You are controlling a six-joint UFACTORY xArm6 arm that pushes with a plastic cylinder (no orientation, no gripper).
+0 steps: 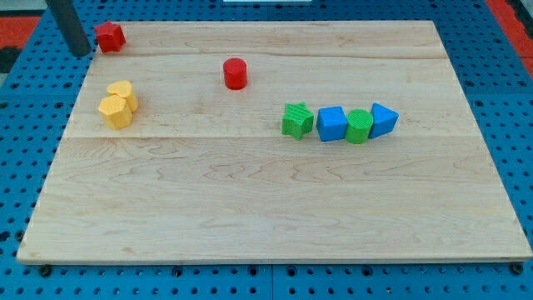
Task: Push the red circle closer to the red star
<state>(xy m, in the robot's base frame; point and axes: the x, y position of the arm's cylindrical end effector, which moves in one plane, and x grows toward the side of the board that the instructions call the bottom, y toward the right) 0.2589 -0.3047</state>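
Note:
The red circle [236, 73] stands on the wooden board in the upper middle-left. The red star [110, 36] lies at the board's top left corner, well to the left of and above the circle. My tip [82, 52] is just left of the red star, at the board's left edge, close to the star or touching it. The dark rod rises from there to the view's top. The tip is far to the left of the red circle.
Two yellow blocks [118, 103] sit together at the left, below the star. A row at the right holds a green star [297, 120], a blue cube [332, 124], a green cylinder [359, 126] and a blue triangle [383, 119]. The board [266, 208] rests on a blue pegboard.

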